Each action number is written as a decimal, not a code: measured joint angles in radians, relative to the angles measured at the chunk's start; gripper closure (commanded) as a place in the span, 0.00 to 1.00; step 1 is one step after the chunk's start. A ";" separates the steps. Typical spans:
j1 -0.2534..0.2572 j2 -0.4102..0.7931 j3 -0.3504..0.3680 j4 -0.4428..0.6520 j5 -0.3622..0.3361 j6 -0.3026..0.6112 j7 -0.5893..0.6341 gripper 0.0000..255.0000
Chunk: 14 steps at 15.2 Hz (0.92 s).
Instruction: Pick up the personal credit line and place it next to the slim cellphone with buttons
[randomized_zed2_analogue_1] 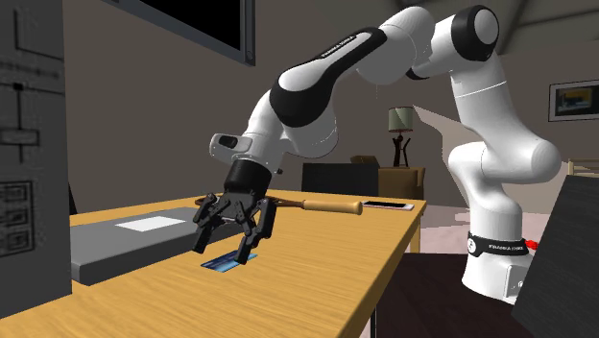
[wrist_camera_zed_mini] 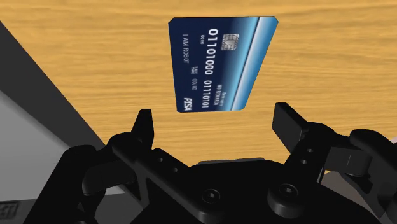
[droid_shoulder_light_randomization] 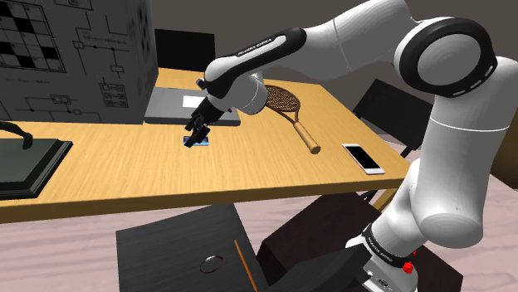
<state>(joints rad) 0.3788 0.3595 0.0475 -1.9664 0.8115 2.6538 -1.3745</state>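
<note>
Wood grain covers the tabletop (droid_shoulder_light_randomization: 124,174), and near its middle we see the blue credit card (droid_shoulder_light_randomization: 197,143) (wrist_camera_zed_mini: 219,63) lying flat, just beside the grey slab (droid_shoulder_light_randomization: 178,106) that reaches toward the far edge. We find the tool (randomized_zed2_analogue_1: 230,252) (wrist_camera_zed_mini: 216,116) hanging low over the card, its fingers spread and pinching nothing; neither finger touches the card. By the tabletop's corner nearest the stand lies the white phone (droid_shoulder_light_randomization: 364,158), well apart from the card, with the racket (droid_shoulder_light_randomization: 290,112) lying between them.
</note>
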 measured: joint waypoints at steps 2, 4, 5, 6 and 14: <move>0.000 0.000 0.000 0.000 0.000 0.000 0.000 1.00; 0.000 0.000 0.000 0.000 0.000 0.000 0.000 1.00; 0.000 0.000 0.000 0.000 0.000 0.000 0.000 1.00; 0.000 0.000 0.000 0.000 0.000 0.000 0.000 1.00; 0.003 -0.011 -0.005 0.000 -0.011 -0.009 0.013 1.00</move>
<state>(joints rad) 0.3815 0.3486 0.0428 -1.9661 0.8005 2.6443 -1.3614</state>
